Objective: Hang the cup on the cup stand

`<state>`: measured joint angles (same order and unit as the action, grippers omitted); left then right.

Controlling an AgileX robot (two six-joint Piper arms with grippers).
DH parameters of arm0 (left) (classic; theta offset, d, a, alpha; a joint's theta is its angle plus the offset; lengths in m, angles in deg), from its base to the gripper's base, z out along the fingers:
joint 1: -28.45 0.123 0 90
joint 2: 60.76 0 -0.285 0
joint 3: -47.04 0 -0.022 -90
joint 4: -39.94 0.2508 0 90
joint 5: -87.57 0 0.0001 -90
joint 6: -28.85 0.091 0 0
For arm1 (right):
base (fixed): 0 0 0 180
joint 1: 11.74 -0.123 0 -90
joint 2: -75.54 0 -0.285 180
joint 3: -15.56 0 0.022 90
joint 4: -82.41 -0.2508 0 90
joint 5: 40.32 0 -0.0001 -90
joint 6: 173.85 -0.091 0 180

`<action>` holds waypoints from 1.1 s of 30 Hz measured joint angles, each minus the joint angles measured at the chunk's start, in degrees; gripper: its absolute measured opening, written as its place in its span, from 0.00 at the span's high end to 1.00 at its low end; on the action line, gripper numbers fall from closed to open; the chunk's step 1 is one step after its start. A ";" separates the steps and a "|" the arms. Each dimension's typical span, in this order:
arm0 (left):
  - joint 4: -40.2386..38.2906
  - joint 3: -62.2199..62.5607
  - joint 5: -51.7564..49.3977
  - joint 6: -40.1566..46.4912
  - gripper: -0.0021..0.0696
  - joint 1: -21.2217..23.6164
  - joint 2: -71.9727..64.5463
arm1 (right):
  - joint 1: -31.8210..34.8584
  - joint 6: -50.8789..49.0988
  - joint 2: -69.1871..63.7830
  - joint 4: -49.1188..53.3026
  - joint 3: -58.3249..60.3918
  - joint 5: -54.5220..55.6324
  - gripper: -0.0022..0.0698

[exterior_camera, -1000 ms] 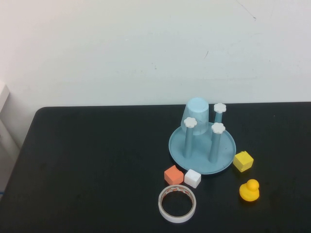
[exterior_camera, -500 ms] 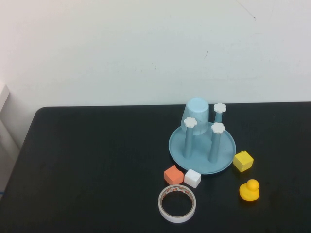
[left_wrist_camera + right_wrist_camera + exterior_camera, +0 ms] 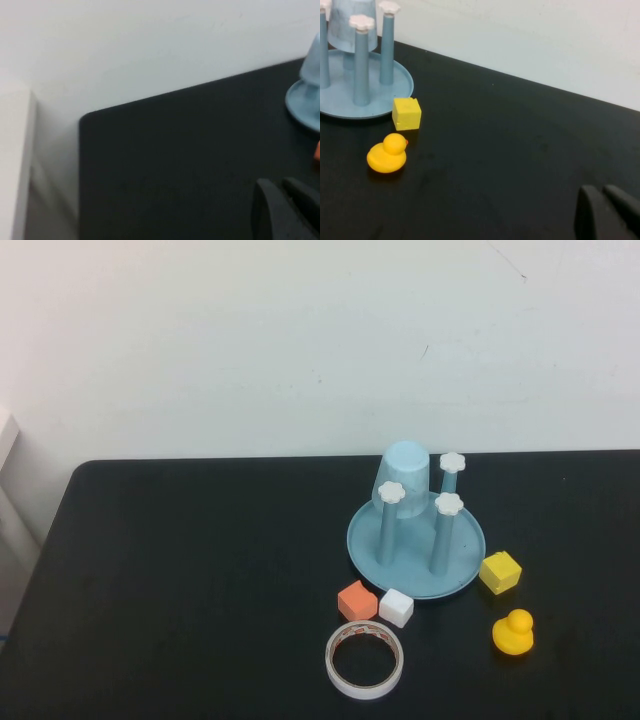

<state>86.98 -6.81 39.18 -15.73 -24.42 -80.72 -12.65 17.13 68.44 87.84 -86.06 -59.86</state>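
Toward the tabletop's far edge the cup [image 3: 404,472] sits inverted over a rear post of the cup stand [image 3: 416,537], so I keep my left hand [image 3: 285,210] and right hand [image 3: 607,212] apart, parked clear to either side of the stand.

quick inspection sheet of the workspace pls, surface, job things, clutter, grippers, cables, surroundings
surface: black table, no spills seen
job's things: cup upside down over the far-left post of the stand; three flower caps bare
clutter: orange block touching white block in front of the stand; tape roll flat near the front edge; yellow block by the stand's right rim; duck nearer the front
grippers: left gripper shut, holding nothing, over bare table left of the stand; right gripper shut, holding nothing, right of the duck; neither shows in the high view
cables: nothing seen
surroundings: white wall behind the table; pale edge at far left
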 joint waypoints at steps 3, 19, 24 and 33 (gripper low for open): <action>-5.92 -2.32 6.87 5.06 0.97 7.25 4.13 | 0.00 0.00 0.00 0.00 0.00 -0.03 0.97; -47.72 -18.06 31.30 53.22 0.97 54.50 12.99 | 0.00 0.00 0.00 0.00 -0.04 -0.03 0.97; -54.55 -23.70 36.68 59.53 0.97 60.46 12.99 | 0.00 0.00 0.00 0.00 -0.04 -0.03 0.97; -56.31 -24.40 31.25 59.69 0.97 57.76 12.99 | 0.00 0.00 0.00 0.00 -0.04 -0.13 0.97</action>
<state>30.67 -31.21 70.43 43.95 33.35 -67.73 -12.65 17.13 68.44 87.84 -86.09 -59.99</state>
